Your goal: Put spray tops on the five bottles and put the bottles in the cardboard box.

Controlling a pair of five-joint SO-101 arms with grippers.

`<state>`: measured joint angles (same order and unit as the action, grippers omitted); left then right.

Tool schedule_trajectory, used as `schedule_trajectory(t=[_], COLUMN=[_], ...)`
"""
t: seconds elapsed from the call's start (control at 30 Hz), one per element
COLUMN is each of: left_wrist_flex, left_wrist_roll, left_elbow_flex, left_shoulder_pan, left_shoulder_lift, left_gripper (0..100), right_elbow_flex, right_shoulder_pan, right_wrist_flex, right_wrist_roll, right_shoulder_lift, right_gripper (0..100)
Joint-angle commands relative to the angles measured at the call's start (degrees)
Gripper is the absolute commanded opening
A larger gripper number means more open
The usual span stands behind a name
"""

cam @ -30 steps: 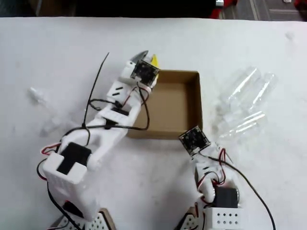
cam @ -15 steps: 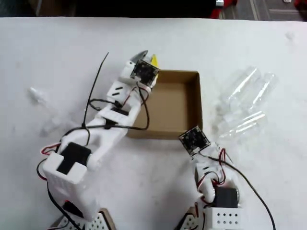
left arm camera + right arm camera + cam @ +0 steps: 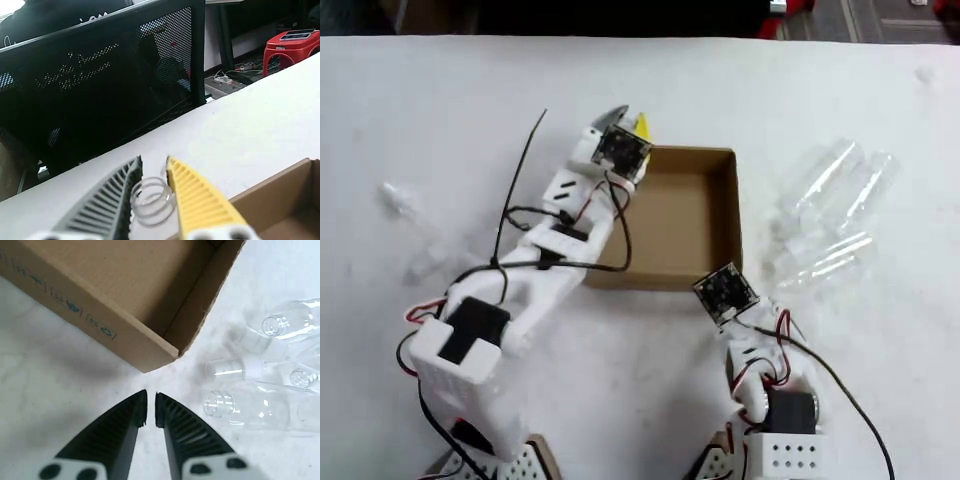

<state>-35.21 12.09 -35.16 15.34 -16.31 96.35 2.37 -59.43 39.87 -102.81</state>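
I can read no words here. The cardboard box has small printed symbols on its outer wall, too small for me. The mesh chair back has faint, illegible marks.

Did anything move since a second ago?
Nothing visibly changed. The left gripper still pinches a clear bottle at the cardboard box's far corner. The right gripper stays shut by its near corner, and the loose bottles still lie beside the box.

A black mesh chair stands beyond the white table, a red stool farther back.
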Motion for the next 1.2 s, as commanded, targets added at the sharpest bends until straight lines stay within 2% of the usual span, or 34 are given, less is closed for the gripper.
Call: schedule_trajectory(t=[0.0, 0.23, 0.43, 0.7, 1.1, 1.17], left_wrist_flex=[-1.4, -1.2, -1.5, -1.5, -0.9, 1.6], left_wrist_roll=[0.2, 0.1, 0.1, 0.1, 0.1, 0.1], left_elbow_flex=[2.9, 2.9, 0.4, 0.2, -9.9, -9.8], left_shoulder_pan=[-0.8, -0.7, -0.7, -1.5, 0.5, 1.3], left_shoulder_lift=[0.3, 0.7, 0.7, 1.1, 18.2, 19.6], left_gripper=[2, 3, 13, 12, 12, 12], right_elbow_flex=[0.4, 0.4, 0.4, 0.4, 0.4, 0.4], right_shoulder_pan=[0.0, 0.0, 0.0, 0.0, 0.0, 0.0], right_wrist_flex=[1.4, 1.4, 1.4, 1.4, 2.0, 2.0], right_wrist_roll=[0.7, 0.7, 0.7, 0.7, 0.7, 0.7], right_shoulder_lift=[-0.1, -0.1, -0.2, -0.2, 0.0, 0.0], right_gripper=[1.5, 1.5, 1.5, 1.5, 1.5, 1.5])
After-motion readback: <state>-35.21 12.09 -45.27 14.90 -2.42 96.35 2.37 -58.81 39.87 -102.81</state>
